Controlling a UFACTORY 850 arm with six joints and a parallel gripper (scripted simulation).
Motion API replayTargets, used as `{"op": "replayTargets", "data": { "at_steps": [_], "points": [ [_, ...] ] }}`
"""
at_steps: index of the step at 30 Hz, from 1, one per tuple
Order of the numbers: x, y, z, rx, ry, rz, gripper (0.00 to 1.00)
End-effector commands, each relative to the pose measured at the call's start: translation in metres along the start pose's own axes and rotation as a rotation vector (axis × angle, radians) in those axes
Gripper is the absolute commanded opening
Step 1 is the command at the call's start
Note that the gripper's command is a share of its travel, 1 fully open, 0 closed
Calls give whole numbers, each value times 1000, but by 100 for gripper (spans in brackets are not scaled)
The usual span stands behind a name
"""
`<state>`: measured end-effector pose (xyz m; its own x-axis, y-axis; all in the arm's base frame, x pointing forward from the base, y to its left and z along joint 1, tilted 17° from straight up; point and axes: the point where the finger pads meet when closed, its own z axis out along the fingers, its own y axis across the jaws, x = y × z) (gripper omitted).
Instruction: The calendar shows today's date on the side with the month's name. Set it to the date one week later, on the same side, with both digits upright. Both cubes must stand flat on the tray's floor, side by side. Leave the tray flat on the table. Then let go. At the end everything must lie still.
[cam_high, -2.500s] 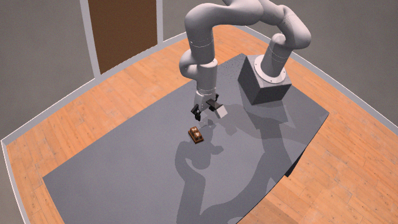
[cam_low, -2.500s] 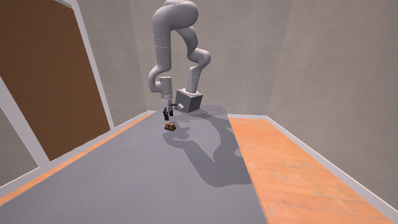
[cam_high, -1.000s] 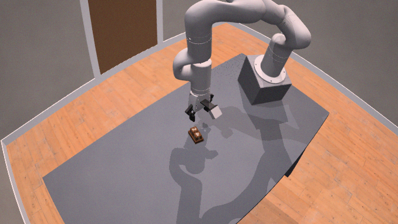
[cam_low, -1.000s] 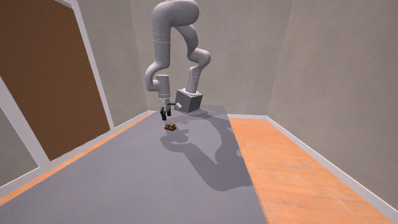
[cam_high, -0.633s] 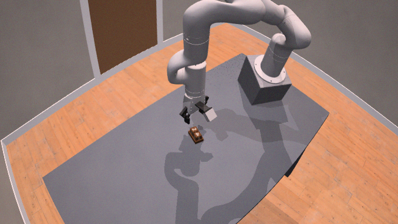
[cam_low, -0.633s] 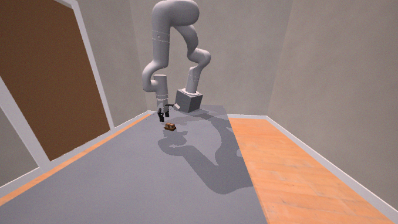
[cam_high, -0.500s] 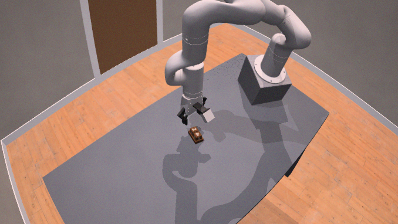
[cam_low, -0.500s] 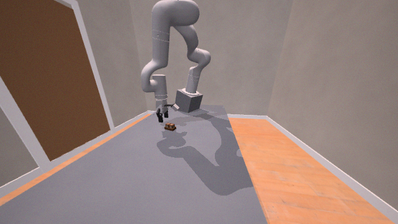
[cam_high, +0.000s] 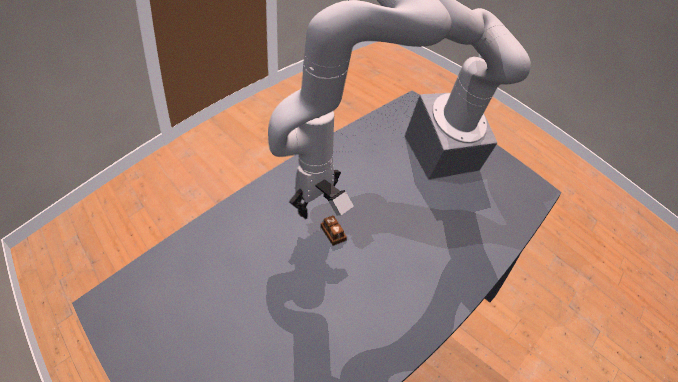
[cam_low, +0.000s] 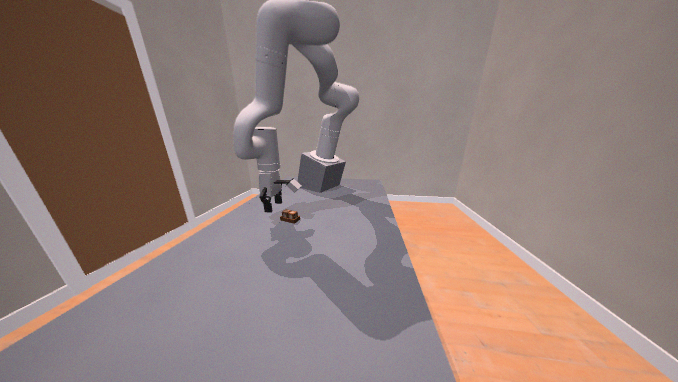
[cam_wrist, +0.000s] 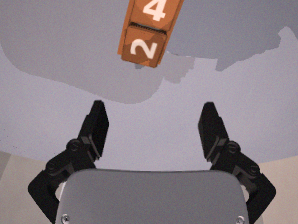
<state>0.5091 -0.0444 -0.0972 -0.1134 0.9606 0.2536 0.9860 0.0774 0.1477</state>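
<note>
The calendar is a small brown tray (cam_high: 341, 242) (cam_low: 285, 219) on the grey table, with two orange-brown cubes in it, side by side. In the wrist view the nearer cube (cam_wrist: 136, 56) (cam_high: 326, 220) shows a white 2 on top, turned sideways. The other cube (cam_wrist: 139, 10) (cam_high: 341, 235) shows a 4 on top, cut by the upper edge of the wrist view. The side faces and the month's name cannot be read. My gripper (cam_high: 318, 206) (cam_low: 273, 206) (cam_wrist: 153, 112) is open and empty, above the table and beside the tray, at the 2 cube's end.
The arm's grey base block (cam_high: 457, 155) (cam_low: 320, 173) stands at the far end of the table (cam_high: 200, 280) (cam_low: 175, 300). A pale camera box (cam_high: 343, 202) (cam_low: 295, 185) sticks out from the gripper's side. Arm shadows lie across the table around the tray.
</note>
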Motion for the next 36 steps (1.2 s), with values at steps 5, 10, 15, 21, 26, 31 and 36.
{"op": "replayTargets", "data": {
  "at_steps": [5, 10, 15, 21, 26, 31, 36],
  "points": [
    [-2, 9, 0, 6, 4, 1, 100],
    [-6, 29, 0, 6, 4, 1, 100],
    [-7, 34, 0, 6, 4, 1, 100],
    [-10, 49, 0, 6, 4, 1, 100],
    [-12, 60, 0, 6, 4, 1, 100],
    [-12, 60, 4, 6, 4, 1, 100],
    [-12, 60, 11, 6, 4, 1, 100]
  ]
}}
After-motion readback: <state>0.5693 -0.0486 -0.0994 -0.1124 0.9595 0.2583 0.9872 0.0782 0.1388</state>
